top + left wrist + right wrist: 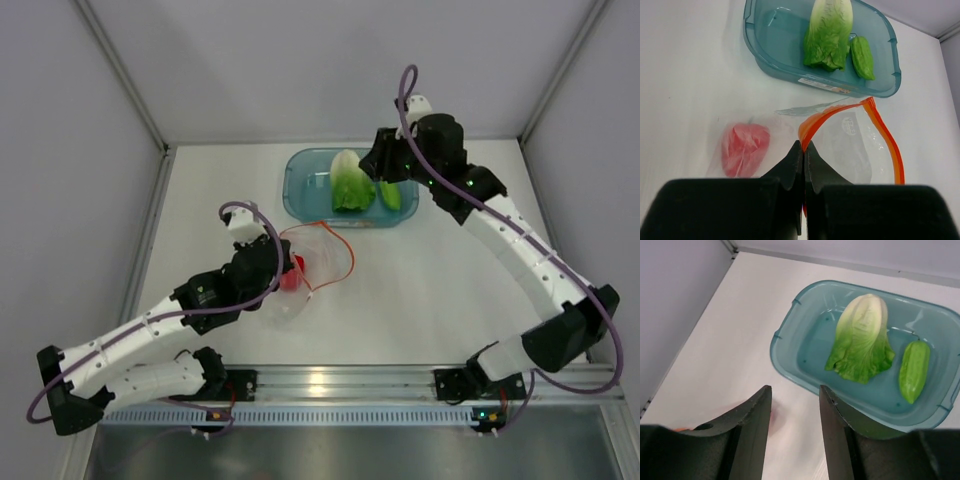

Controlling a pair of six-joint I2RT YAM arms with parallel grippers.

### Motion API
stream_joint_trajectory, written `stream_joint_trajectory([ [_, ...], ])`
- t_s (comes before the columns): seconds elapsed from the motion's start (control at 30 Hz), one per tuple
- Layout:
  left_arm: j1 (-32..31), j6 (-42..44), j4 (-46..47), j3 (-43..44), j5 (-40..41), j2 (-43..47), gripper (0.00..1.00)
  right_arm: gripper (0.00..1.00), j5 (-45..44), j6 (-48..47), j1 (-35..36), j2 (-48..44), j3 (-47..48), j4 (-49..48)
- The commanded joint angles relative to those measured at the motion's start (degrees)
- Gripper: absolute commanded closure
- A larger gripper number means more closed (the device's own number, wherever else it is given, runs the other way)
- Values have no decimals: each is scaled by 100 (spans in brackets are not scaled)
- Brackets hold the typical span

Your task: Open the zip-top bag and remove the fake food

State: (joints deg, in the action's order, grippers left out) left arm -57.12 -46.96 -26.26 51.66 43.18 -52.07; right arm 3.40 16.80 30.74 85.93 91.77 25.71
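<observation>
I see: zip-top bag (856, 150) clear, crinkly film | bin (759, 52) translucent glossy plastic | table (682, 75) smooth matt white

The left arm (120, 340) and right arm (520, 245) wear white shells between black joint housings. A purple cable (245, 204) loops along each. Green lights (467, 183) dot the right arm. The left pincer (804, 145) and right pincer (795, 395) have matte black fingers.

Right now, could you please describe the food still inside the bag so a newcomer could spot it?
Find the teal bin at the far end; on its near side lies the clear zip-top bag, its orange-red strip pinched by the left gripper. Under its plastic sits the red pepper, the only red food: the cabbage and cucumber are green, in the bin.
</observation>
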Motion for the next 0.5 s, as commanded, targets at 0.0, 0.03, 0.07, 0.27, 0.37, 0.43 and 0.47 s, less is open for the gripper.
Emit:
stream_joint_trajectory([
  [0.0,8,-445,77,196,252,-31,100,57,565,394,195,-550,-606,-84],
  [0.03,8,-585,86,187,270,-40,100,59,644,525,248,-682,-877,-189],
  [0.07,17,-647,86,161,314,-57,100,59,714,561,387,-796,-1010,-259],
  [0.27,17,-1069,95,134,367,-154,100,63,830,1079,1195,-1359,-1819,-803],
  [0.37,8,-1306,95,125,376,-224,100,65,444,1422,1678,-1412,-2057,-962],
  [0.43,-9,-1551,104,81,384,-242,100,65,32,1772,1891,-1421,-2354,-1348],
  [0.47,-18,-1649,104,72,419,-242,100,66,-127,1879,2057,-1395,-2426,-1472],
])
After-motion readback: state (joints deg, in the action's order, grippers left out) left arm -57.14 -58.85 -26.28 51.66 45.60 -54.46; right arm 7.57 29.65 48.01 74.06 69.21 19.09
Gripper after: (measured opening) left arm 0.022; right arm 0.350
